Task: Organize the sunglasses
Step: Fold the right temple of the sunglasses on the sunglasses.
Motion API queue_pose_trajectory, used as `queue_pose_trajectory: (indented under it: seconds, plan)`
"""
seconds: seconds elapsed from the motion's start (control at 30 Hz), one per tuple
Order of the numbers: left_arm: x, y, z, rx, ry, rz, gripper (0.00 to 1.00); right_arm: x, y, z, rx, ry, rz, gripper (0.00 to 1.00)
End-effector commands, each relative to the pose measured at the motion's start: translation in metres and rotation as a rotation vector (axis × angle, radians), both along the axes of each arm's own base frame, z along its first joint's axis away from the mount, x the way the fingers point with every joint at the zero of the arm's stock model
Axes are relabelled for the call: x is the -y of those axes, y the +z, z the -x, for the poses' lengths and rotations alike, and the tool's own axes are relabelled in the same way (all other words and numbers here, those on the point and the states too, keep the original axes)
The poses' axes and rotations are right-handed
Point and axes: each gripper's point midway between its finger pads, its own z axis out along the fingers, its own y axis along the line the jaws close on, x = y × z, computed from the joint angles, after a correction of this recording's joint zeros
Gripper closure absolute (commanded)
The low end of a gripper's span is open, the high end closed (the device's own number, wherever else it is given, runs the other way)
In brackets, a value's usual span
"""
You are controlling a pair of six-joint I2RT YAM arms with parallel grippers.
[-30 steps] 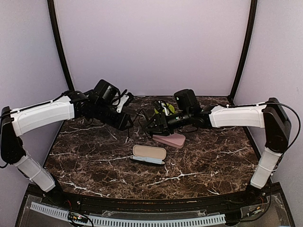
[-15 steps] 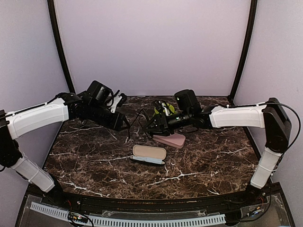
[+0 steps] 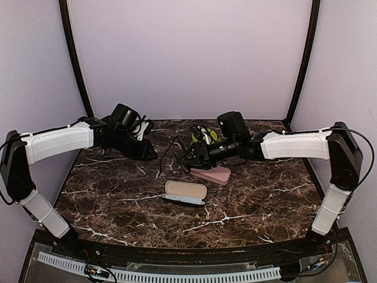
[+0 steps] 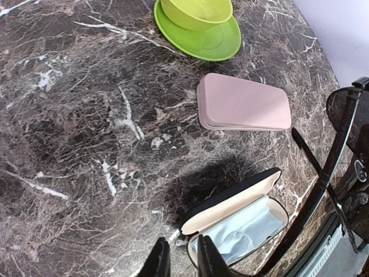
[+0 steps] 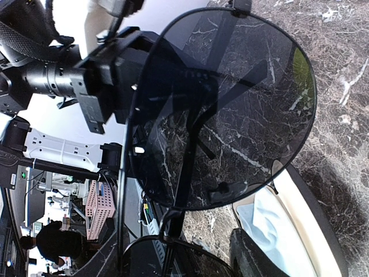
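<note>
On the left, the left hand point(image 4: 183, 263) had drawn back a little toward its own side of the worktop point(image 3: 118, 194) over the last second. Its fingers had gone from a wider gap to a narrow one, with nothing between them. Just to its right, the black sunglasses point(image 5: 225, 109) hung in the air above the worktop. One temple pointed toward the left hand but stayed apart from it, and the pair had not shifted. Below lay the open case point(image 3: 185, 191), lid up, with only a pale cloth inside. To its right sat the shut pink case point(image 3: 212, 174), with a green bowl point(image 4: 199, 23) behind it. Reaching in from the right, the right hand point(image 3: 187, 157) held the sunglasses aloft, unchanged. The left hand's retreat suggested that its work on the temple had ended or failed, and the pair still had to go into the open case. No red pair could be made out.
</note>
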Motion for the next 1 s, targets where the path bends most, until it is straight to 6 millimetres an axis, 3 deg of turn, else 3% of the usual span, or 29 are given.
queue_pose_trajectory:
  seconds: [0.0, 0.5, 0.97]
  plan:
    - [0.030, 0.018, 0.005, 0.013, -0.066, 0.059, 0.82, 0.000, 0.024, -0.002, 0.058, 0.006, -0.055, 0.57]
    - [0.077, 0.021, 0.026, -0.015, -0.142, 0.111, 0.90, -0.003, 0.021, -0.002, 0.055, 0.011, -0.055, 0.58]
    - [0.104, 0.034, 0.035, -0.013, -0.213, 0.213, 0.91, -0.002, 0.011, -0.002, 0.053, 0.010, -0.031, 0.59]
